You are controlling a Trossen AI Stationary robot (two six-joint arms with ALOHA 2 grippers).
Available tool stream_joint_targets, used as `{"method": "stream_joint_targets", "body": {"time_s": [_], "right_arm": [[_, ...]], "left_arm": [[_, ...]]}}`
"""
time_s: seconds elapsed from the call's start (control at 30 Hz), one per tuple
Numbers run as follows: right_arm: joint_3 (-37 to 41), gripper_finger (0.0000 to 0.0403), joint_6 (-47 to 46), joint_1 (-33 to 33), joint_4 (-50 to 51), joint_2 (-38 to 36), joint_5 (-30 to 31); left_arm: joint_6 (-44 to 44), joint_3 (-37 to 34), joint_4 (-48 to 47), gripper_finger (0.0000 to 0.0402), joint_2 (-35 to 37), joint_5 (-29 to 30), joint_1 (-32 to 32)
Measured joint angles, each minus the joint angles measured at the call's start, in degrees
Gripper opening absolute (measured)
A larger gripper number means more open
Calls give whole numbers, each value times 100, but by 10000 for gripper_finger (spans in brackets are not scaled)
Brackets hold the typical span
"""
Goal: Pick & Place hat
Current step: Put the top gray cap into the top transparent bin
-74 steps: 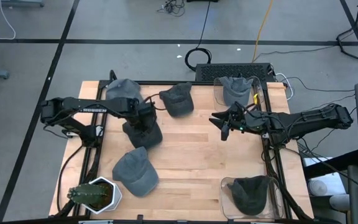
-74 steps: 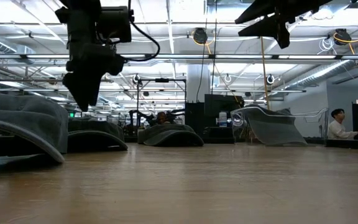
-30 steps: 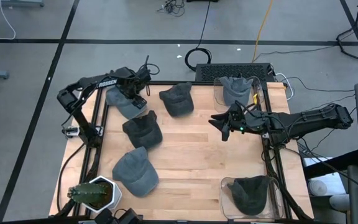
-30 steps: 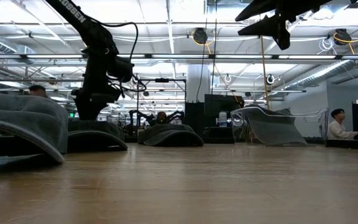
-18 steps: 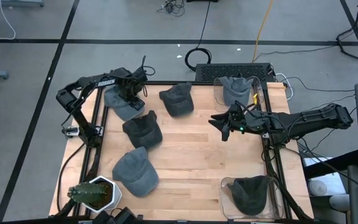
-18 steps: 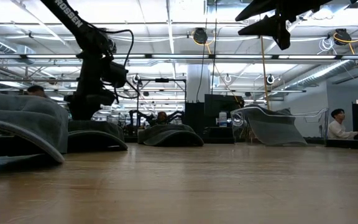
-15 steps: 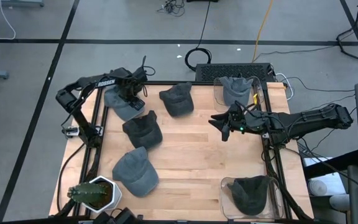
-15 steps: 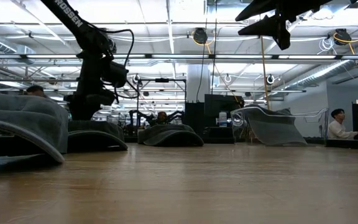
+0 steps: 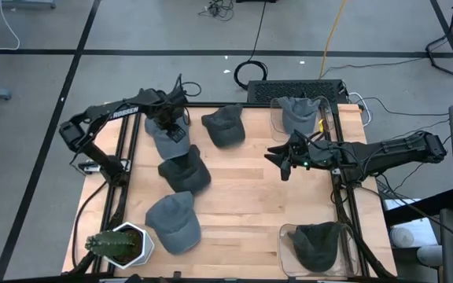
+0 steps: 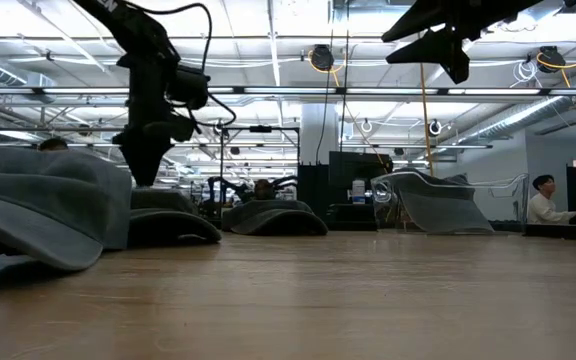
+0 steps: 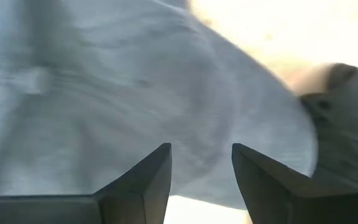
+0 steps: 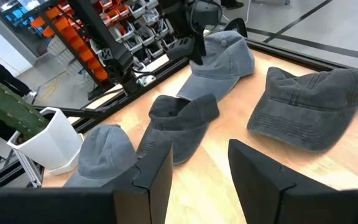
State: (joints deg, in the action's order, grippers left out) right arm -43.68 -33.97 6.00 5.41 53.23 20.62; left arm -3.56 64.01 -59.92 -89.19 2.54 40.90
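Six grey hats total: four loose on the worktop (image 9: pixel 250 196), two in clear bins. Loose ones: far-left hat (image 9: pixel 162 132) at 10 o'clock, dark hat (image 9: pixel 184 171) just below it, light hat (image 9: pixel 173 222) at 8 o'clock, another hat (image 9: pixel 225 126) at 12 o'clock. One clear bin (image 9: pixel 299 115) at 1 o'clock holds a hat, second bin (image 9: pixel 318 245) at 5 o'clock holds a hat. One white pot with cactus (image 9: pixel 119 245) at 7 o'clock corner.

Left gripper (image 9: pixel 170 124) sits over the far-left hat, fingers (image 11: pixel 143 180) partly spread with grey cloth right beyond them; can't tell if it actually grips the cloth. Right gripper (image 9: pixel 283 163) hangs above bare wood at 2 o'clock, fingers partly apart, holding nothing.

Worktop is pale wood planks in a black frame. Grey floor with black tape lines, cables beyond the far edge. Low view: open lab, ceiling lights, one seated person (image 10: pixel 542 200) at 3 o'clock.
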Motion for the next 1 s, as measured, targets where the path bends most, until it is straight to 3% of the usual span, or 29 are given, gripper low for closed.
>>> {"method": "stream_joint_targets", "body": {"time_s": [0.13,0.3,0.4,0.6,0.83,1.0], "right_arm": [[0,144,-11,0,0,0,0],[0,144,-131,0,0,2,-2],[0,144,-272,0,0,2,-2],[0,144,-309,9,-2,0,-24],[0,144,-331,9,0,2,-28],[0,144,-326,9,0,2,-26]], "left_arm": [[531,0,-80,179,131,85,125],[1258,-231,-27,180,63,-628,280],[1541,-434,11,180,21,-602,317],[1476,-830,478,180,38,-267,364],[1089,-1169,684,177,42,-473,344],[1052,-1111,553,142,40,-558,274]]}}
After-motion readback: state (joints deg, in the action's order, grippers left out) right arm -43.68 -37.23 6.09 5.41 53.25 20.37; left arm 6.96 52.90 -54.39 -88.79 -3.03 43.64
